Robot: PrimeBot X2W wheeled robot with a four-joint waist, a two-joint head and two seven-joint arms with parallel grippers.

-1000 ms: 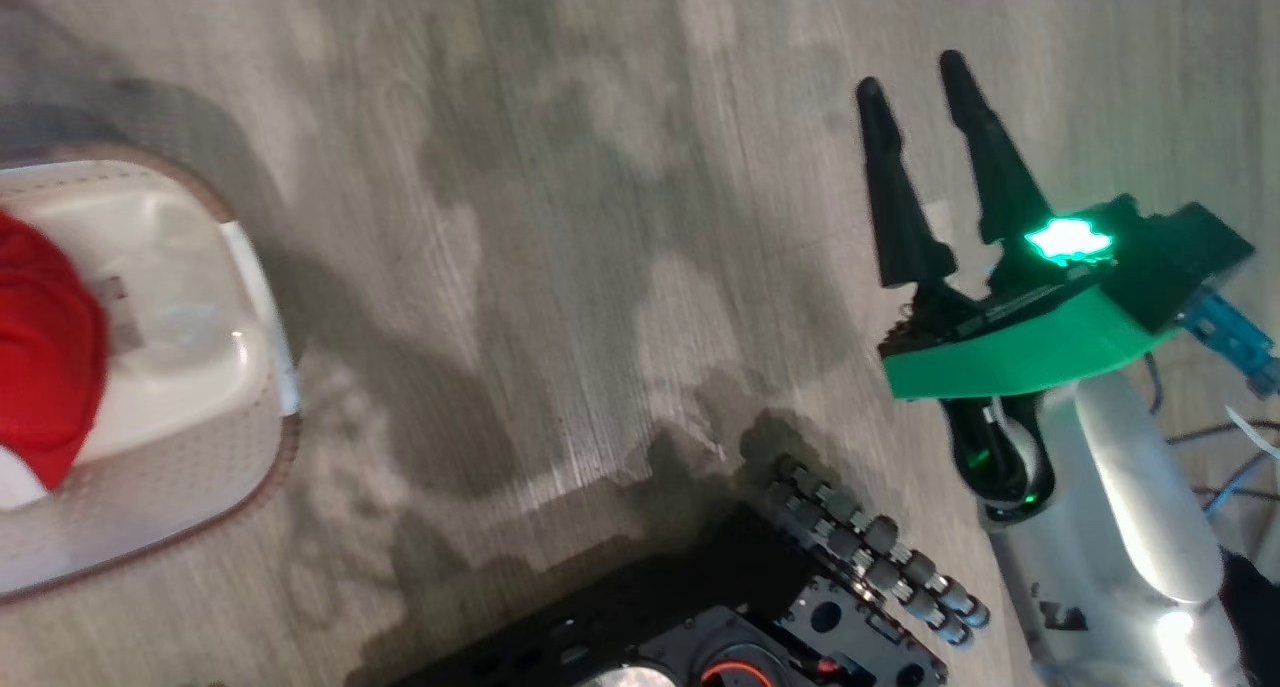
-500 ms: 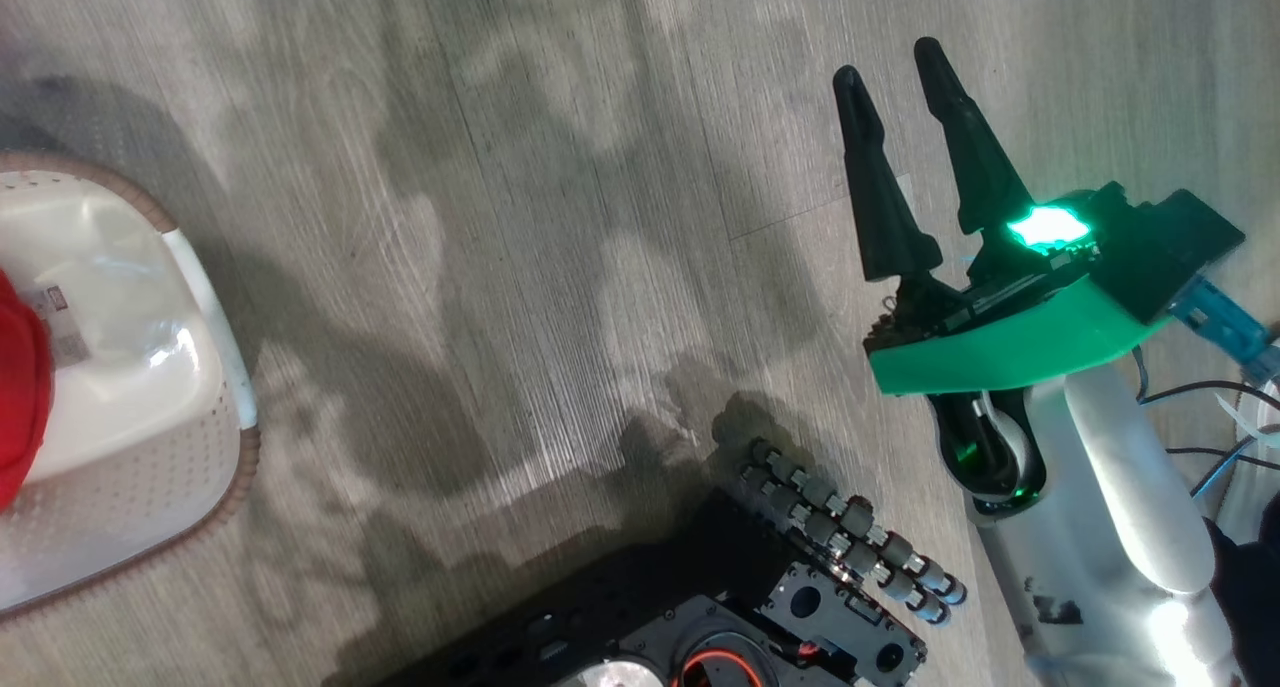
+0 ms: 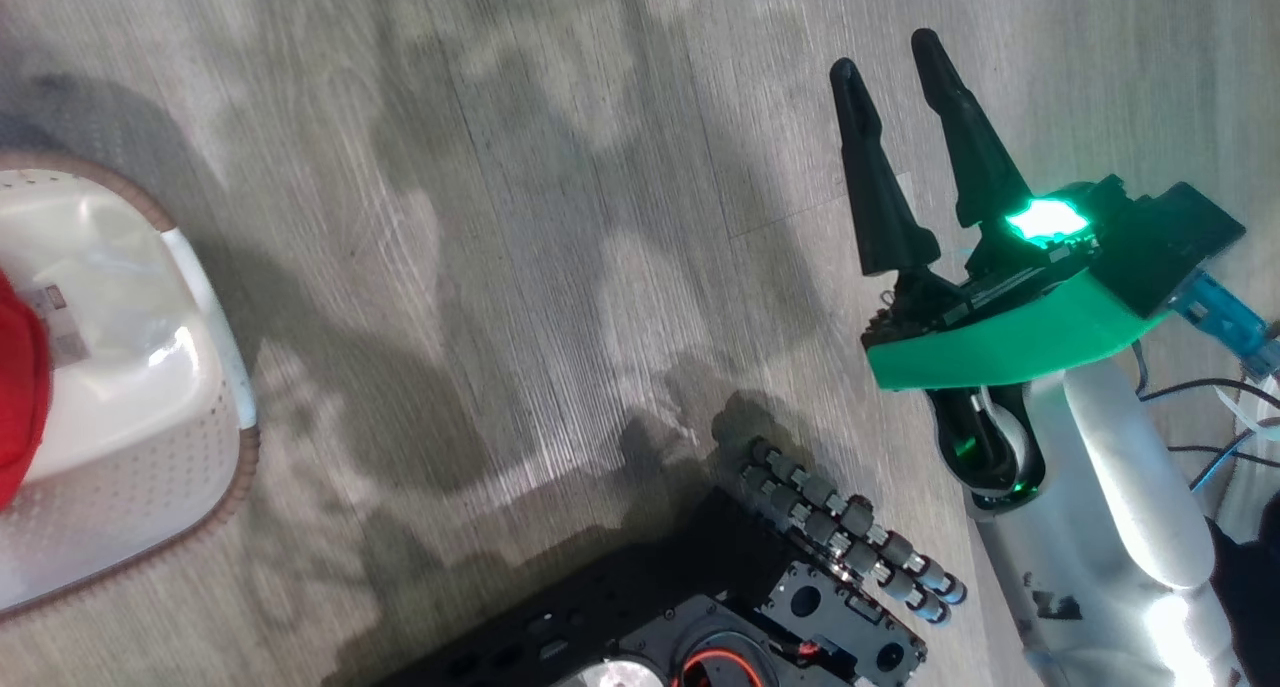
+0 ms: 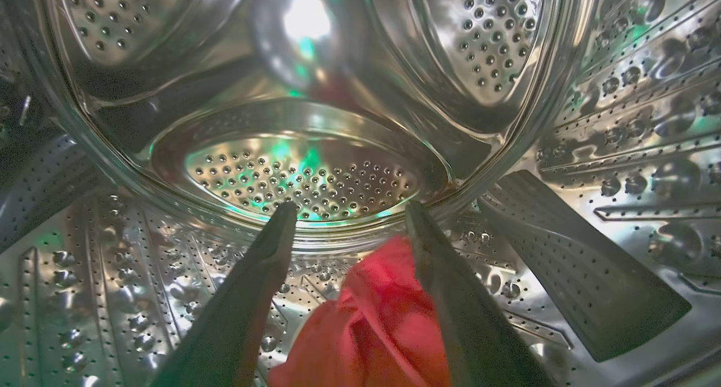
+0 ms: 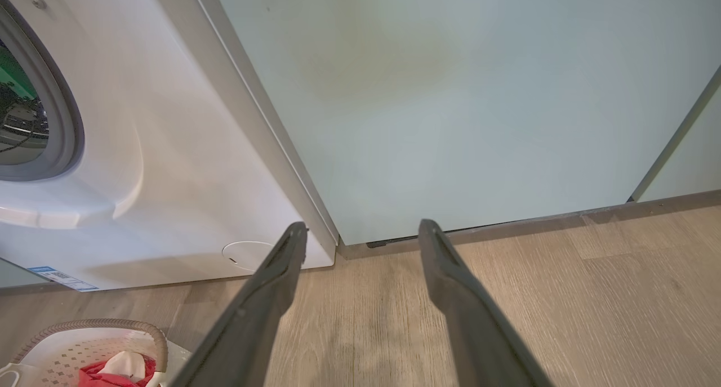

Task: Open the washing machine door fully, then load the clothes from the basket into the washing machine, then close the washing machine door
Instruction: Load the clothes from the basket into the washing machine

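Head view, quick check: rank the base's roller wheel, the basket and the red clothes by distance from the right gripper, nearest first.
1. The roller wheel, below the right gripper, near the bottom edge.
2. The basket, far to the left on the floor.
3. The red clothes, inside the basket at the left edge.

This looks like a home laundry corner. A white front-loading washing machine (image 5: 169, 167) stands tight against pale teal cabinets (image 5: 450, 105) with a dark skirting strip (image 5: 535, 225) at their foot. A perforated plastic basket (image 3: 130, 467) of red clothes (image 3: 20, 387) sits on the wood-plank floor (image 3: 560, 267). The drum (image 4: 304, 178) is perforated steel.
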